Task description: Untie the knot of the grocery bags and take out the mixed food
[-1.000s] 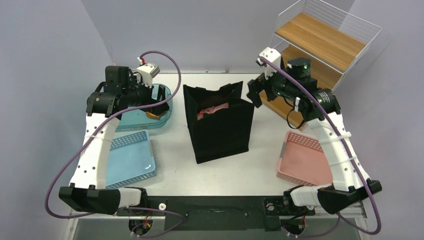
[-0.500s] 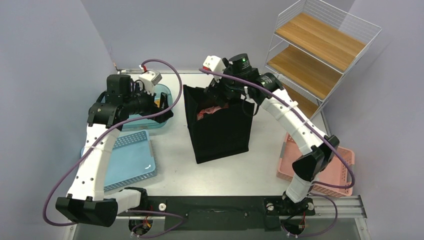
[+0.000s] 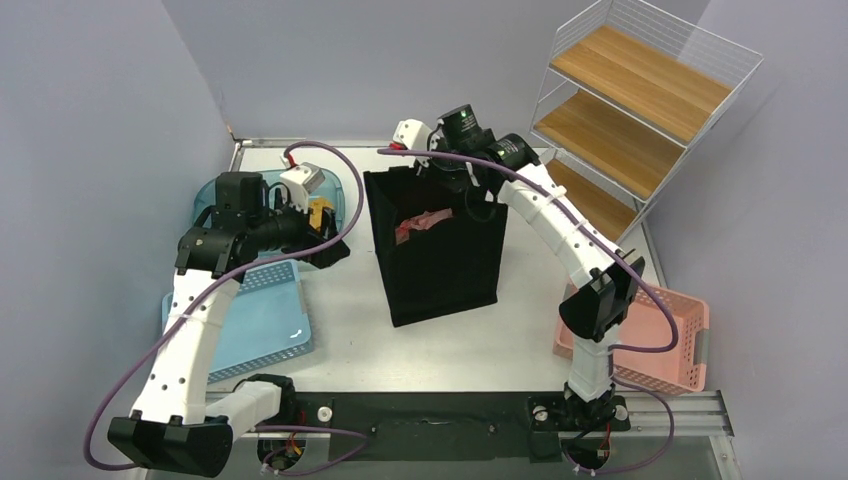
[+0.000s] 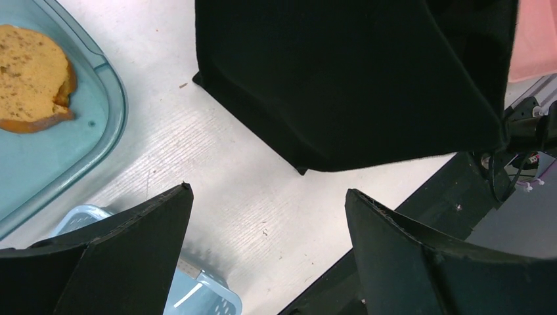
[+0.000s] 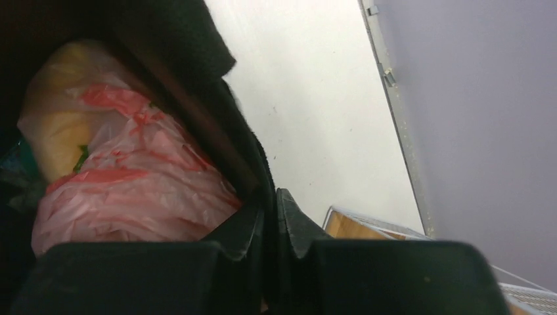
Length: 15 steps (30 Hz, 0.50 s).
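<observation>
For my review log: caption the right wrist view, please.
Right claw pinches the rim of the black tote, a pink grocery bag bundled inside.

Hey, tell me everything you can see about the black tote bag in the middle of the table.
The black tote looks like stiff, matte fabric: a boxy bag standing upright on the white table, mouth open upward. A crinkly pink plastic bag sits inside, near the top. The right claw is closed on the tote's far rim, pinching the fabric. The left claw hangs open to its left, not touching it.
</observation>
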Tool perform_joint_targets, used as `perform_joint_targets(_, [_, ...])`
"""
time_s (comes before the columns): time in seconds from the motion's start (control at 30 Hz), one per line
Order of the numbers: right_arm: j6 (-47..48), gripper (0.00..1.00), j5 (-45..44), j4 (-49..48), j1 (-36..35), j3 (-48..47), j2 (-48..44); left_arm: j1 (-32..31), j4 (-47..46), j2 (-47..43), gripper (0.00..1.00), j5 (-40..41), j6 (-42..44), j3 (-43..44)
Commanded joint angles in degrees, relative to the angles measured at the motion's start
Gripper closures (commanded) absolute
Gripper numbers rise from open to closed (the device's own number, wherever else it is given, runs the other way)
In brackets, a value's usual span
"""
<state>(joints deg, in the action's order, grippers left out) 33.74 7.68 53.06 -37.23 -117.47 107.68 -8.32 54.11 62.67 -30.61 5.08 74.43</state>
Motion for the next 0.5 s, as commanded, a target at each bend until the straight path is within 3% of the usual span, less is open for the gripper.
perform_joint_targets(0.0, [-0.9,1.0,-3.5,-0.1,-0.3,-10.1,1.8,-0.2,-3.0,-2.2,0.15,-2.6,-0.6,0.6])
perform_joint_targets(0.23, [-9.2,1.0,-5.1,-4.7,0.7,-22.9,2.7,-0.3,-7.2,-3.1,0.15,-2.8,1.9,2.8])
perform_joint_targets(0.33, [-11.6,1.0,-4.5,-6.8,-0.3,-20.2,-1.7,-0.3,-7.4,-3.4,0.15,-6.5,6.3,5.3])
perform_joint_targets(0.47, [-17.2,1.0,-4.1,-8.1,-0.8,-9.3,-8.2,-0.4,-9.4,-6.4,0.15,-13.7,11.3,6.5])
